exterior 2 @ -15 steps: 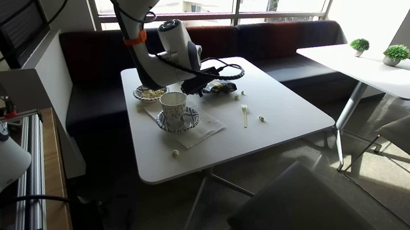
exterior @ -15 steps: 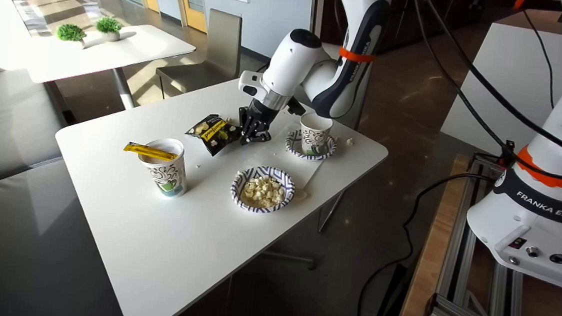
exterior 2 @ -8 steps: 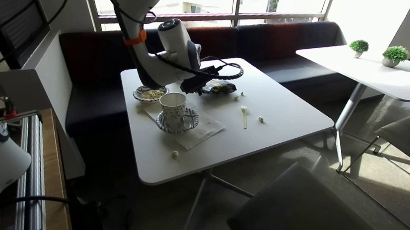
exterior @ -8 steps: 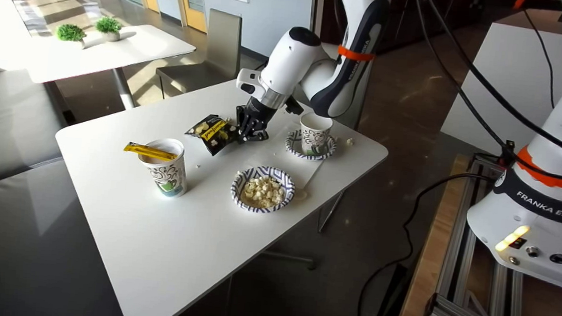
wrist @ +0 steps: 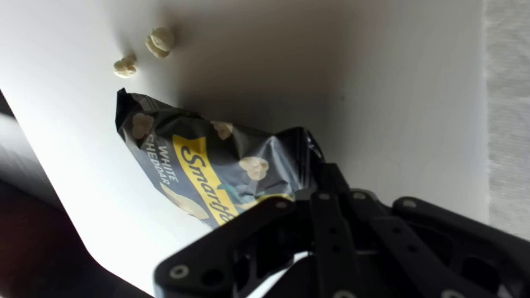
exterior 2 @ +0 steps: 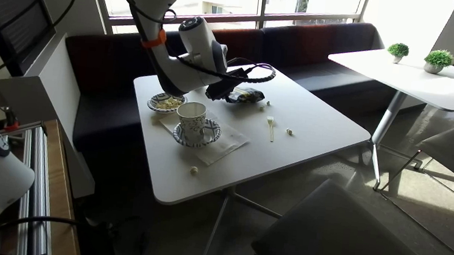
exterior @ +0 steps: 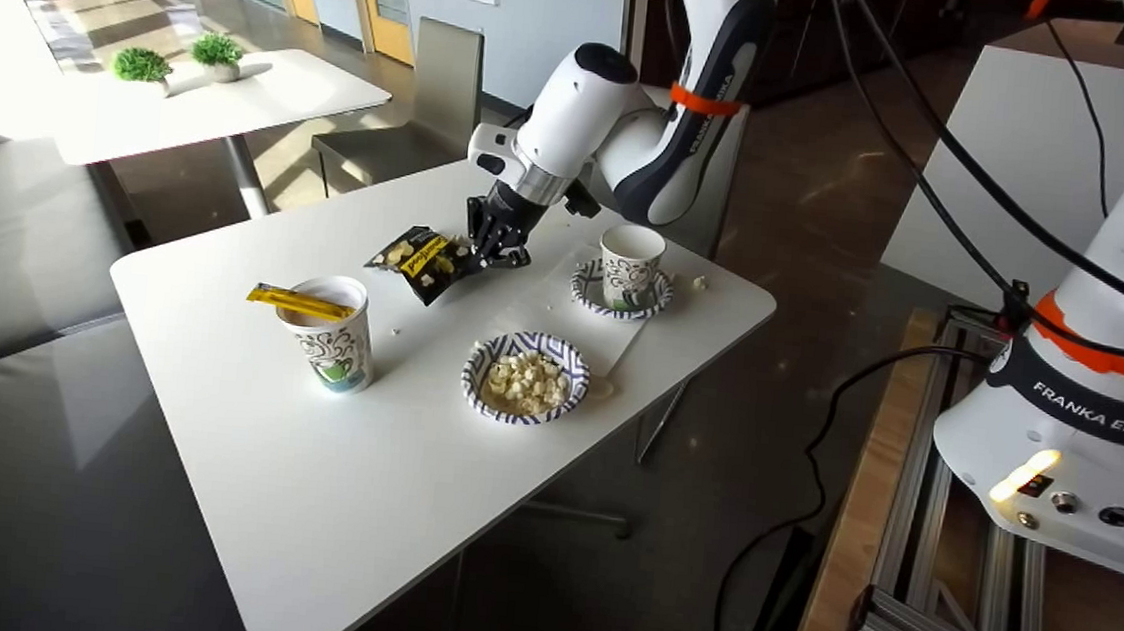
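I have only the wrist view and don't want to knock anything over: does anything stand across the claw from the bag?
Observer: Yes, in both exterior views a cup stands in a bowl across the claw from the bag.
Operator: Anything else I could tip over?
Observer: A second cup, in an exterior view, with a packet jutting past its rim.

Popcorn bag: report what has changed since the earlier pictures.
In an exterior view, the popcorn bag has shifted slightly left and upward, together with the gripper, whose jaws look shut on its edge. The base light has come on. The popcorn bowl and paper cups stayed put.
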### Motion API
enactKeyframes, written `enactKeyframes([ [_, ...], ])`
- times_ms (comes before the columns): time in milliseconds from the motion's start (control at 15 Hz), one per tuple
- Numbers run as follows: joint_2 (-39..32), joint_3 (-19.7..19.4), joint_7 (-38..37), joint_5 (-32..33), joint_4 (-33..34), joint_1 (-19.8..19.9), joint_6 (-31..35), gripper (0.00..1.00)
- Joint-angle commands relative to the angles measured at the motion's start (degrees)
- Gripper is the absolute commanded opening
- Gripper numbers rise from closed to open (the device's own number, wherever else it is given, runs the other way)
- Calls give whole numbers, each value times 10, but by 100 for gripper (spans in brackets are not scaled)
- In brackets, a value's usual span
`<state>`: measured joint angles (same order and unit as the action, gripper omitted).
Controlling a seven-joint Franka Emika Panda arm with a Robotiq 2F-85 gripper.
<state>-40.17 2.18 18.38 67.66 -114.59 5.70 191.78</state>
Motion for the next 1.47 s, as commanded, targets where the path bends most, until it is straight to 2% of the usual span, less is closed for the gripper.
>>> enactKeyframes([
  [0,-12,-6,15,-9,13,-1,7,0],
  [133,-18,-8,16,-10,19,0,7,0],
  [467,-34,-46,6,-3,50,-29,22,0],
  [800,-56,-81,7,-17,82,-55,63,0],
  [1400,-116,-155,51,-127,120,-108,153,0],
])
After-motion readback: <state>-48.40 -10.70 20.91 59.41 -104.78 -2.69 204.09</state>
